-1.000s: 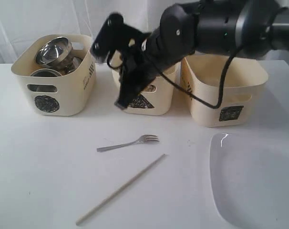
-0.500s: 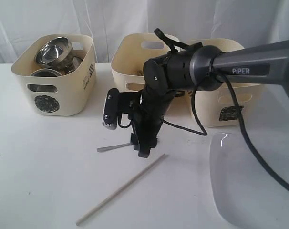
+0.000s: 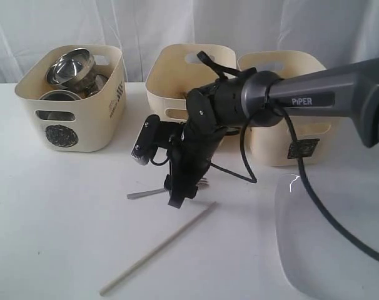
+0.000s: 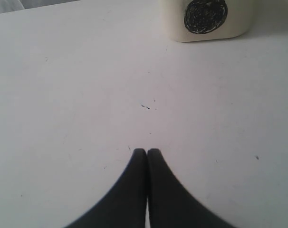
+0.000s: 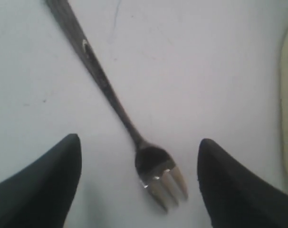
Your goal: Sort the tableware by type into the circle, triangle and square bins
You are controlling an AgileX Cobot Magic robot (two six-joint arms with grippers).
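Where the slim steel fork (image 5: 110, 95) lies: between black right end effector's (image 5: 140, 140) parted tips
Left end effector (image 4: 147, 151): tips together — over white desk (image 4: 63, 71)

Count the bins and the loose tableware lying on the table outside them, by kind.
Bins (circle bin, middle bin, square bin): 3
Fork: 1
Chopstick: 1
White plate: 1
Total: 6

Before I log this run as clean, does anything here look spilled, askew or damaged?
Nothing stands out: the fork lies flat under the open right tool, the chopstick lies whole, and the steel bowls sit inside the circle bin.
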